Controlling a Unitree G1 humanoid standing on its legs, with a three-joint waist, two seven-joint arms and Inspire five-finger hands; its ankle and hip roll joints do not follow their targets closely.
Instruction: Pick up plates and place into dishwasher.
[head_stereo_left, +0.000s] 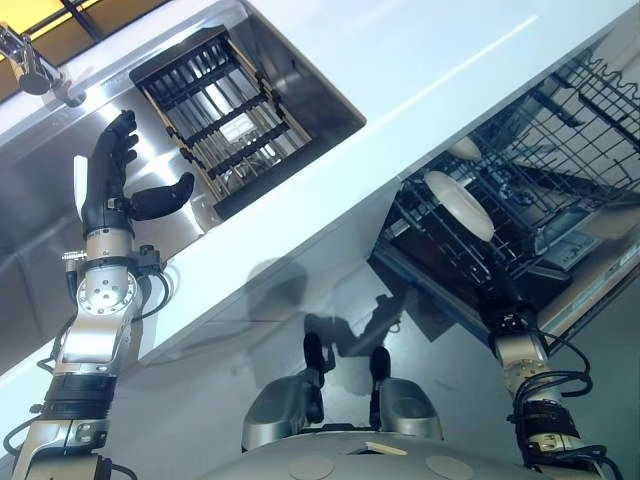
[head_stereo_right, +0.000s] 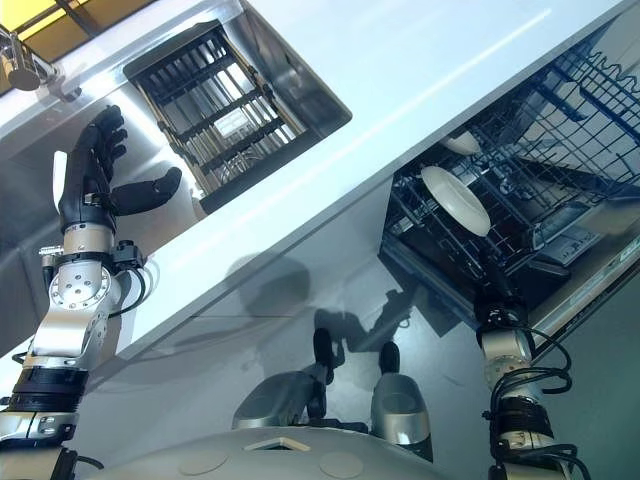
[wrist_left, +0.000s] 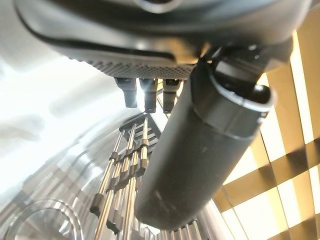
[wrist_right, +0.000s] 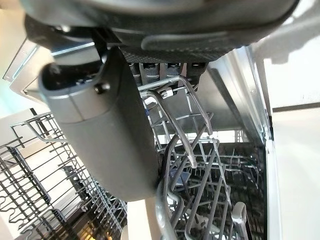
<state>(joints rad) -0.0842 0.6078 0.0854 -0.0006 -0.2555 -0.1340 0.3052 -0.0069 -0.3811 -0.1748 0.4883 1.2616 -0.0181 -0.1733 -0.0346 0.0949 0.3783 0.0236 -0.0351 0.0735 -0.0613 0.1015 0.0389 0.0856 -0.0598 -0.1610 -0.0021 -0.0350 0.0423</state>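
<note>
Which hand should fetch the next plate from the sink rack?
Left. The left hand is open beside the sink rack; the right hand is at the dishwasher rack.

- The left hand (wrist_left: 165, 45) is a dark bulk along one edge of the view, holding nothing.
- Its thumb (wrist_left: 200, 155) juts out thick and straight, close to the camera.
- Its fingers (wrist_left: 146, 92) stand straight in a short row beside the thumb.
- Past them lies a rack (wrist_left: 125, 175) of metal bars with dark cross-pieces.
- The rack sits in a steel sink (wrist_left: 45, 200).
- A yellow-lit window grid (wrist_left: 285, 165) shows beyond the thumb.
</note>
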